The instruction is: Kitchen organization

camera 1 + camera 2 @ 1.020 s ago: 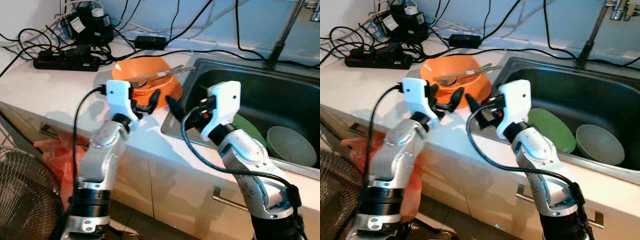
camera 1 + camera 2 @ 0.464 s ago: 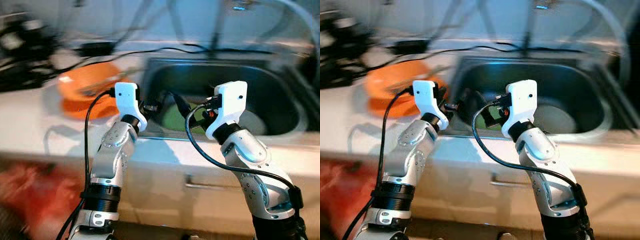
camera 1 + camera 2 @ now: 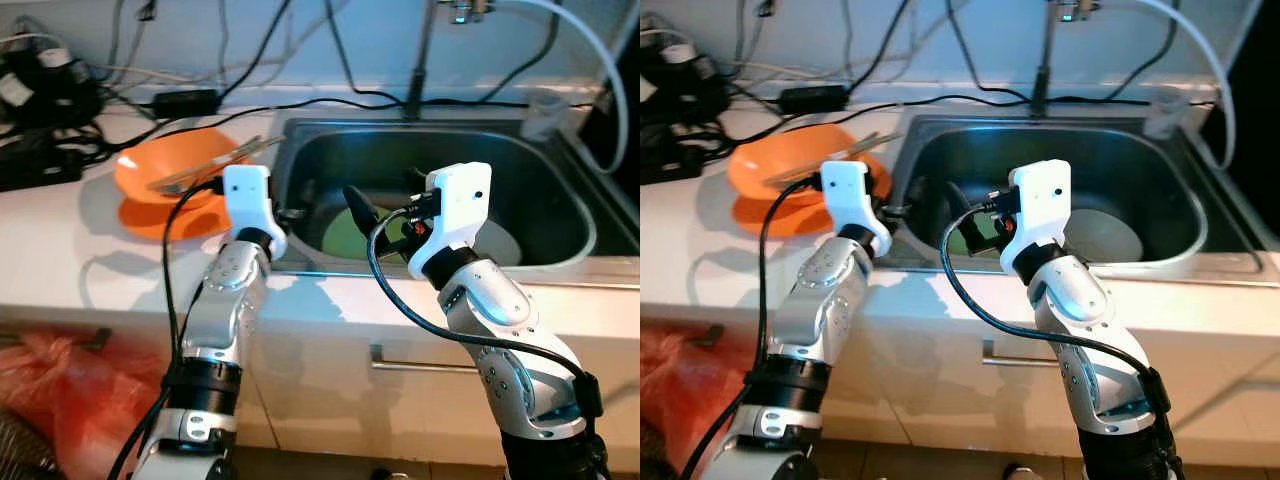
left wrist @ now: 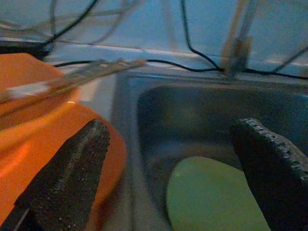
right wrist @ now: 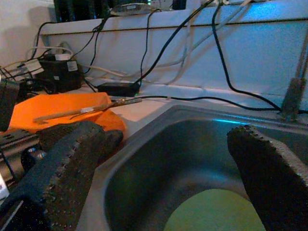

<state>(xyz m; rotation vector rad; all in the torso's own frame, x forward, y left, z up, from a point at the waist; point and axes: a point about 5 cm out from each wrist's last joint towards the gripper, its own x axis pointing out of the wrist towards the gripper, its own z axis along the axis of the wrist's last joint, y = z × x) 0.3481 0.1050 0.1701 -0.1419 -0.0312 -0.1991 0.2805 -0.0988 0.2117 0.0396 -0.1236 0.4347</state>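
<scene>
Dishes lie mid-frame in the sink [image 3: 560, 250], a green plate [image 3: 345, 232] and pale bowl [image 3: 1102, 235], probably rigid, slick and breakable, best pinched by a rim, while left gripper [image 4: 163, 163] and right gripper [image 5: 168, 159] hover spread and empty.

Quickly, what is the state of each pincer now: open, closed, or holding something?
Left pincer: open, holding nothing, at the sink's left edge.
Right pincer: open, holding nothing, over the sink.

The sink [image 3: 560, 245] is brushed metal, the orange bowl [image 3: 165, 185] glossy plastic, the worktop [image 3: 60, 260] smooth white.
</scene>
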